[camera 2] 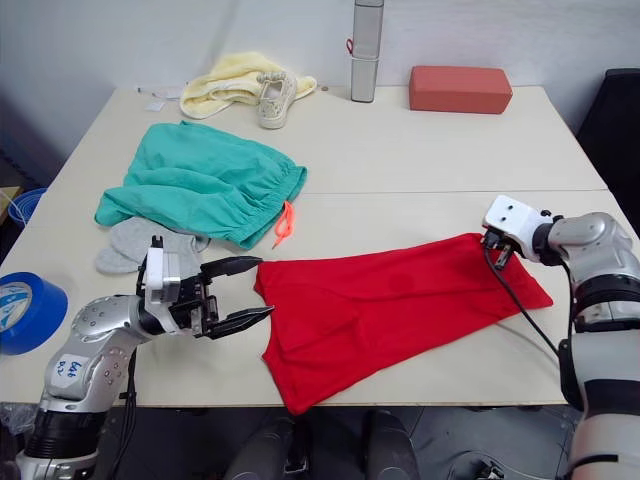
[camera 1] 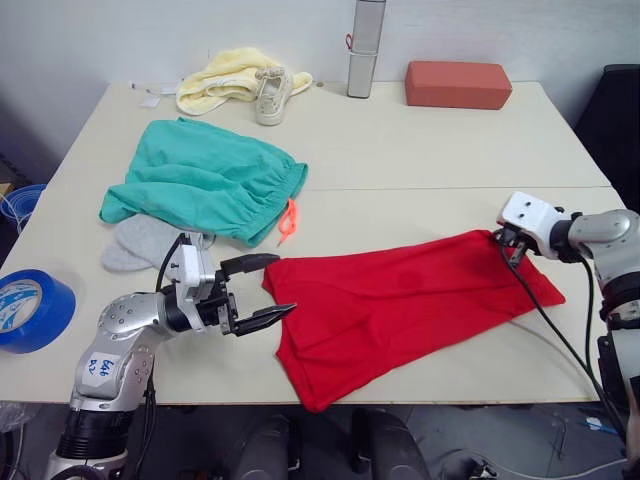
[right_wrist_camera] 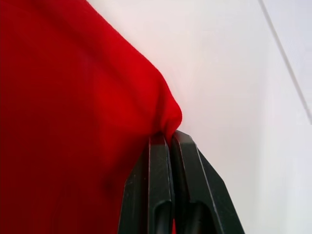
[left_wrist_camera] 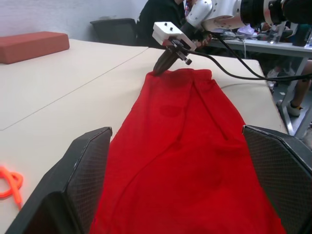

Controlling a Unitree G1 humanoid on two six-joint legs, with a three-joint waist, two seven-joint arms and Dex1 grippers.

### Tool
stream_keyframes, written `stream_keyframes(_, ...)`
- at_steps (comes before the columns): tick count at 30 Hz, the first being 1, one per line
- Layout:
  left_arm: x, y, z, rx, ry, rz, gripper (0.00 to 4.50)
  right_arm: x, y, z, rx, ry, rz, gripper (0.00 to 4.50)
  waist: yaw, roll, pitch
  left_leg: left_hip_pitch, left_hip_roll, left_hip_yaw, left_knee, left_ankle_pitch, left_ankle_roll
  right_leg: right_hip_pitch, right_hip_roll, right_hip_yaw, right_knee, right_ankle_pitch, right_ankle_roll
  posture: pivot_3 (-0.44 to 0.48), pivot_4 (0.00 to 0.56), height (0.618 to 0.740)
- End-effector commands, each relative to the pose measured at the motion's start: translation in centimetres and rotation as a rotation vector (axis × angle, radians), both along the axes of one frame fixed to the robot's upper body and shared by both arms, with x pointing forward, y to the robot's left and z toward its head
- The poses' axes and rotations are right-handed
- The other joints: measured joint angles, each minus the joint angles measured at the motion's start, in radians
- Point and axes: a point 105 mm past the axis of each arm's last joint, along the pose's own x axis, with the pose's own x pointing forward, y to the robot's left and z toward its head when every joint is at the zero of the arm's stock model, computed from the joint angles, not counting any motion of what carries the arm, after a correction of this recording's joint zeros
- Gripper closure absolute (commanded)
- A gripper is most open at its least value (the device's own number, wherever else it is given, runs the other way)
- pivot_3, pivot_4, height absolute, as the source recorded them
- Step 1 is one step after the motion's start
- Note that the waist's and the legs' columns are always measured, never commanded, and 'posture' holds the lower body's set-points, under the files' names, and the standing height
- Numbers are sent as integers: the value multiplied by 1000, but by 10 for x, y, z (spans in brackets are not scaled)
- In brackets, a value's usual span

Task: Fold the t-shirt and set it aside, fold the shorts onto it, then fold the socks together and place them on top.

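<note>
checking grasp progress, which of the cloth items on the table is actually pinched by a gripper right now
The red t-shirt: the right gripper is shut on its far corner. The teal shorts, grey socks and yellow cloth lie untouched.

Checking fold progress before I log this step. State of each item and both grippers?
t-shirt: folded lengthwise into a long strip, flat on the table
shorts: unfolded, bunched
socks: lying loose, partly under the shorts
left gripper: open, at the shirt's near-left end, not gripping
right gripper: shut on the shirt's far-right corner
blue tape roll: lying flat near the table's left edge
shoe: resting against the yellow cloth
</note>
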Motion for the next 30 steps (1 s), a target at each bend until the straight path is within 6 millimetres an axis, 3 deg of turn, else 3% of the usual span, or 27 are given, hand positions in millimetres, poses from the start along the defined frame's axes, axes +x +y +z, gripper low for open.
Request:
stream_keyframes(1,0,5,3,8,-38,42,0,4,-1,14,27,-71,-7,4477,1,0,0,0,0,0,0,0,0,0,0,0,0,0,0,0,150,740)
stream_keyframes(4,1,7,1,-1,-4,43,0,1,-2,14,141,-39,-30,4477,2,0,0,0,0,0,0,0,1,0,0,0,0,0,0,0,150,740)
stream_keyframes(5,3,8,2,-10,8,45,0,-3,-5,9,164,21,-45,4055,2,0,0,0,0,0,0,1,1,0,0,0,0,0,0,0,150,740)
stream_keyframes(10,11,12,0,32,48,48,0,-8,-13,36,247,-113,-22,2496,2,1,0,0,0,0,0,1,1,0,0,0,1,0,0,0,150,740)
stream_keyframes(17,39,26,5,122,32,81,0,-46,-41,56,576,-31,-128,41,13,1,1,-1,0,-2,0,1,1,1,0,-2,2,0,0,0,150,740)
stream_keyframes(20,46,27,-3,238,147,-6,0,-79,-32,54,767,98,-193,41,23,1,1,-1,0,-3,0,1,1,1,0,-3,1,0,0,0,150,740)
stream_keyframes(23,62,24,-1,309,84,-20,0,-109,-26,44,865,190,-331,41,29,4,0,-1,0,-4,0,0,0,0,-1,-3,1,0,-1,0,150,740)
stream_keyframes(27,77,4,-4,377,66,-99,0,-143,-27,19,876,225,-511,41,36,3,0,-2,0,-5,0,-1,-1,0,-1,-4,1,0,-1,0,150,740)
stream_keyframes(30,87,-13,-9,400,63,-123,0,-154,-31,7,864,197,-617,41,43,2,0,-2,0,-4,0,-2,-1,-1,-1,-3,0,0,-1,0,150,740)
